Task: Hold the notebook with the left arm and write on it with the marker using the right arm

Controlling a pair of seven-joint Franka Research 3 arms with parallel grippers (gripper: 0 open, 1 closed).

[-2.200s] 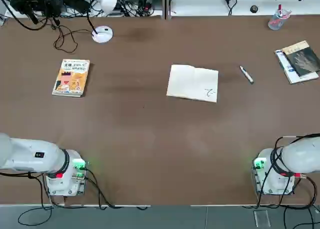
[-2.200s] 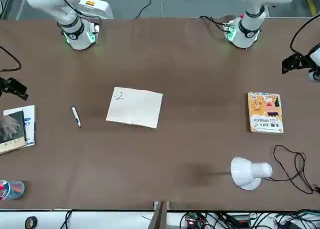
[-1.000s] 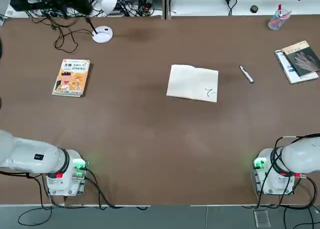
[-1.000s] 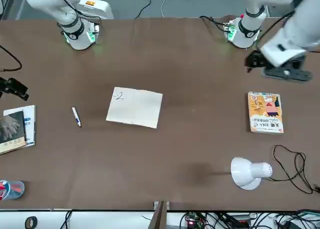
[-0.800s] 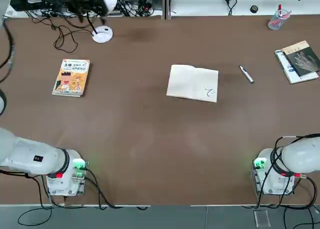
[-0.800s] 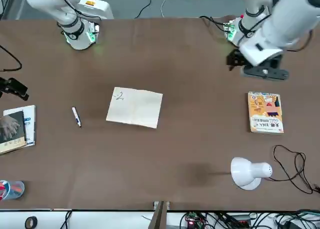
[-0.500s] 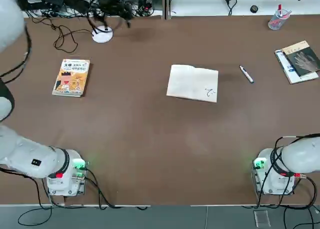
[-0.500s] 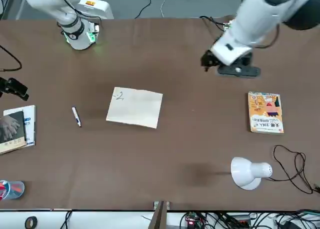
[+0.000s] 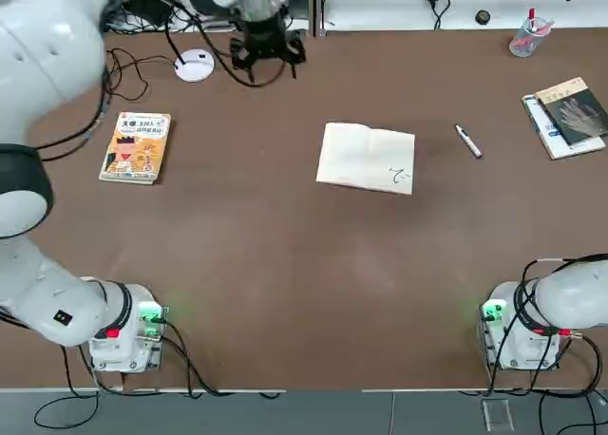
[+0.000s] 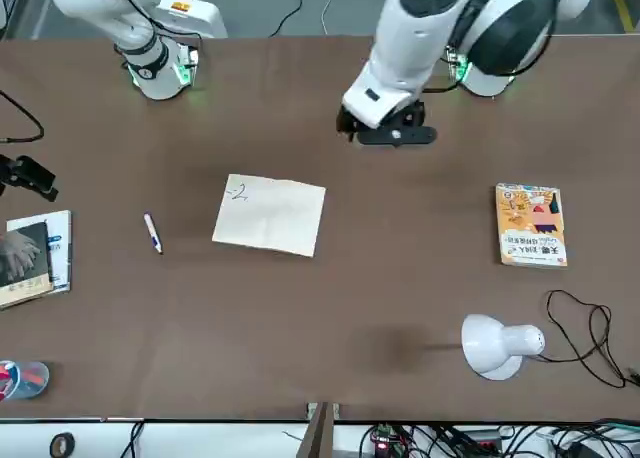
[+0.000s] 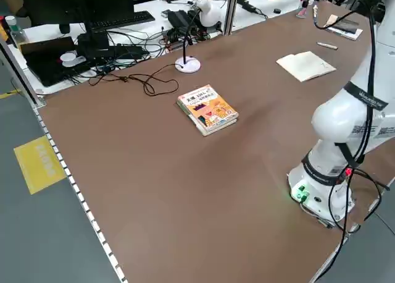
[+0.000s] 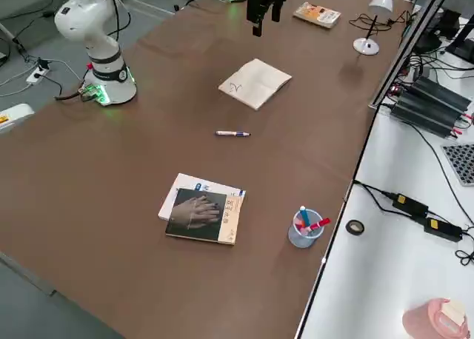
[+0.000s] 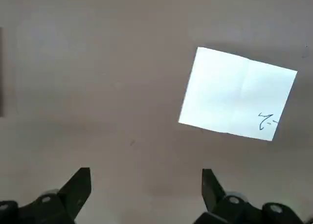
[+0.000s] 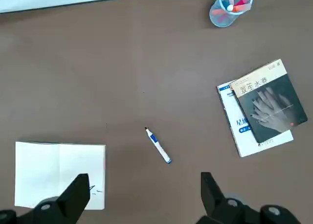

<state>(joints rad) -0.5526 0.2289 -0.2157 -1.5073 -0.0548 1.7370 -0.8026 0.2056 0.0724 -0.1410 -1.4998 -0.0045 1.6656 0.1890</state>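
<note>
Orange book (image 9: 135, 146) beside white lamp (image 9: 195, 66)

Both arms are glossy white with rounded, bulbous segments. The left arm (image 9: 38, 65) shows dark grey discs at its joints and a small black label near its base, which glows green with a red spot beside it. Its claw (image 10: 385, 128) is black. The right arm (image 10: 120, 13) has grey joint rings, a green-lit base, and black cables looping along it. Each claw's fingers (image 13: 78, 185) are black, wedge-shaped, with round screw heads at their roots.
</note>
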